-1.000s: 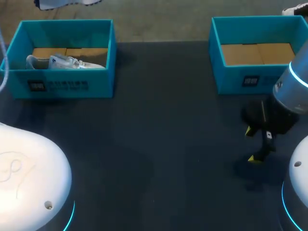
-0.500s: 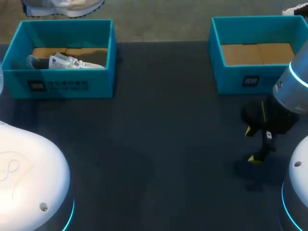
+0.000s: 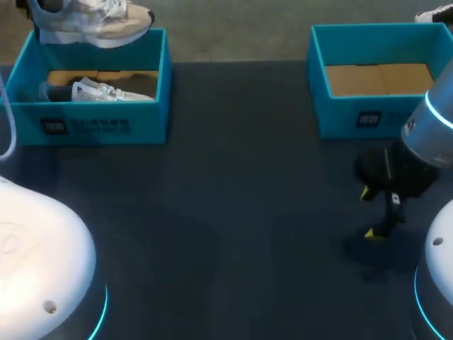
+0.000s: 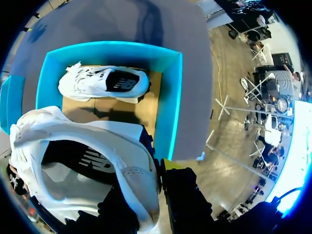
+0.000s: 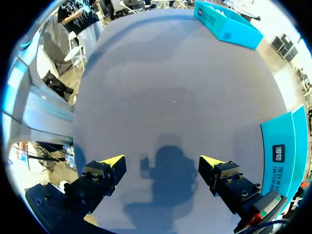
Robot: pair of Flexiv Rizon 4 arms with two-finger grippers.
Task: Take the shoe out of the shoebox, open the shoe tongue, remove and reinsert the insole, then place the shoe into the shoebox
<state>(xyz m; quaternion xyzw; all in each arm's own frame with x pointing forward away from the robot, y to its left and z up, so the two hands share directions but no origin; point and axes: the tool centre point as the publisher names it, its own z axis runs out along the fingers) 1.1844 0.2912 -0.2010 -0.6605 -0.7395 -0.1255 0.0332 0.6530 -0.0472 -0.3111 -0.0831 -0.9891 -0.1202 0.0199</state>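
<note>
A white shoe (image 3: 92,18) hangs above the far wall of the left teal shoebox (image 3: 92,124). In the left wrist view my left gripper (image 4: 159,179) is shut on the heel collar of this shoe (image 4: 87,161), one finger inside the opening and one outside. A second white shoe (image 3: 99,92) stands upright on the cardboard floor of that box, and also shows as the shoe (image 4: 105,83) below the held one. My right gripper (image 3: 375,212) stands open above the table near the right shoebox (image 3: 368,117), with nothing between its fingers (image 5: 113,162).
The right shoebox (image 5: 287,156) holds only a cardboard floor and sits just beside my right gripper. The dark tabletop (image 3: 233,198) stretches between the two boxes. A thin cable (image 3: 8,106) hangs by the left box's left side.
The held shoe has come down and slightly leftward into the head view, from barely showing at the top edge to hanging over the left box's far wall. The right arm has stayed still.
</note>
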